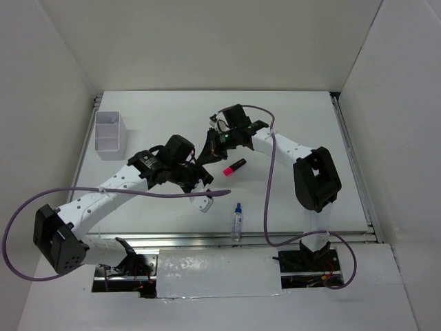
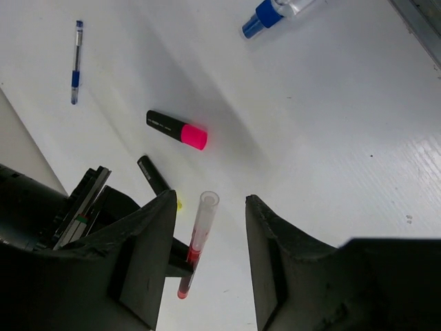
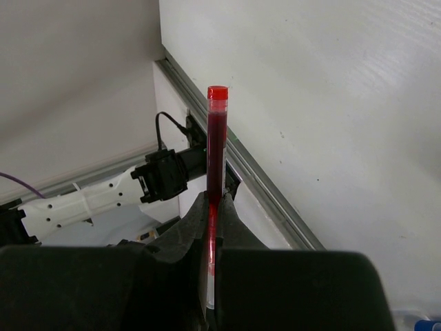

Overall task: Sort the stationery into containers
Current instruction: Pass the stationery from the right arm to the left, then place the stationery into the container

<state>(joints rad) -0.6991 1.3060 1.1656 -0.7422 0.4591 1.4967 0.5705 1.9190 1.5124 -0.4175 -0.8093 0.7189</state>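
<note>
In the right gripper (image 3: 215,203), the red pen (image 3: 217,152) is sitting clamped tight, its red cap pointing out past the fingertips.

The left gripper (image 2: 209,200) is hanging with its jaws wide apart, gripping nothing, and the pen is showing through the gap, touching neither finger. Just beyond those fingers the pink-capped highlighter (image 2: 177,129) is lying on the table (image 2: 331,124). Pale print is running along its black barrel, too small to read. A yellow-capped highlighter (image 2: 153,174) is peeking out beside the left finger. Farther out, the blue pen (image 2: 76,62) and the blue-capped bottle (image 2: 265,17) are lying well apart. The white box (image 1: 109,134) is sitting well off to the left of both grippers.
</note>
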